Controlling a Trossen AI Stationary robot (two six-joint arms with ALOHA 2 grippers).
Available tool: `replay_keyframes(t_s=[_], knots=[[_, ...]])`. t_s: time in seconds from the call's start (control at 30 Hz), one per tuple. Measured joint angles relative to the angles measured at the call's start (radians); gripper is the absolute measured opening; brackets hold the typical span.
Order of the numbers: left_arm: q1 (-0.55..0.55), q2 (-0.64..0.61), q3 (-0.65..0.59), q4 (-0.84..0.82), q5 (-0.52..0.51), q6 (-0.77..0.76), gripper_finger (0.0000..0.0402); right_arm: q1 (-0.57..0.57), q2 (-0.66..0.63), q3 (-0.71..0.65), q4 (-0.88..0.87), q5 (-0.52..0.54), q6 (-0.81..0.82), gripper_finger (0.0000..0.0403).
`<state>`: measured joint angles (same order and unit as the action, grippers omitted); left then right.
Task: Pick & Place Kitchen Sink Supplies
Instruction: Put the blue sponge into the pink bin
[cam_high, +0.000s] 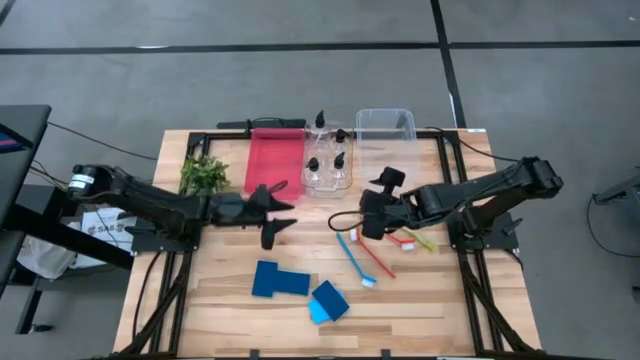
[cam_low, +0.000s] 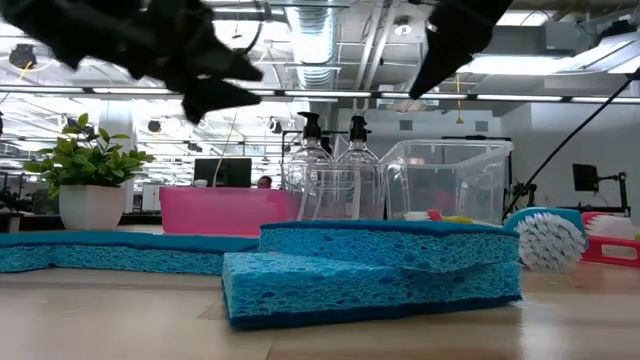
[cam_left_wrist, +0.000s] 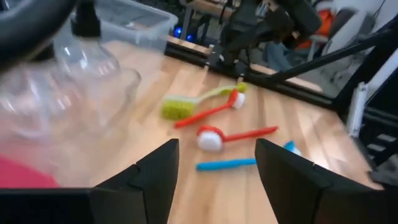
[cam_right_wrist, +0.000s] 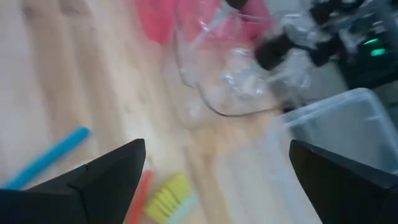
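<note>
Wooden table (cam_high: 420, 300) holds brushes (cam_high: 362, 262) and sponges (cam_high: 300, 288) — both grippers' jaws hang open, seemingly empty.

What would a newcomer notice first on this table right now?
Probably the two blue sponges near the table's front edge, the dark one on top of the lighter one. Next, the brushes fanned out right of centre, under the right claw, which hangs open above them. At the back, the cluster of clear pump bottles sits between the red bin and the clear bin.
</note>
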<state>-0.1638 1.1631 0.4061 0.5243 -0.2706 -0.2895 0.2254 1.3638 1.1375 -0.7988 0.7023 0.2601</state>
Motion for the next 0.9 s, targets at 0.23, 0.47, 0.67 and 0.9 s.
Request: replay_keyframes(t_s=[0.23, 0.47, 0.67, 0.9], knots=[[-0.282, 0.237, -0.164, 0.584, -0.316, -0.018, 0.0213, 0.004, 0.050, 0.000, 0.216, -0.136, -0.045, 0.0392], [-0.323, 0.385, -0.109, 0.725, -0.386, 0.092, 0.0216, 0.064, 0.132, 0.000, 0.377, -0.155, -0.202, 0.0392], [-0.290, 0.398, -0.110, 0.712, -0.190, 0.100, 0.0216, 0.110, 0.186, -0.003, 0.419, -0.137, -0.212, 0.0391], [-0.271, 0.395, -0.101, 0.710, -0.067, 0.206, 0.0216, 0.231, 0.215, 0.002, 0.655, -0.204, -0.320, 0.0391]])
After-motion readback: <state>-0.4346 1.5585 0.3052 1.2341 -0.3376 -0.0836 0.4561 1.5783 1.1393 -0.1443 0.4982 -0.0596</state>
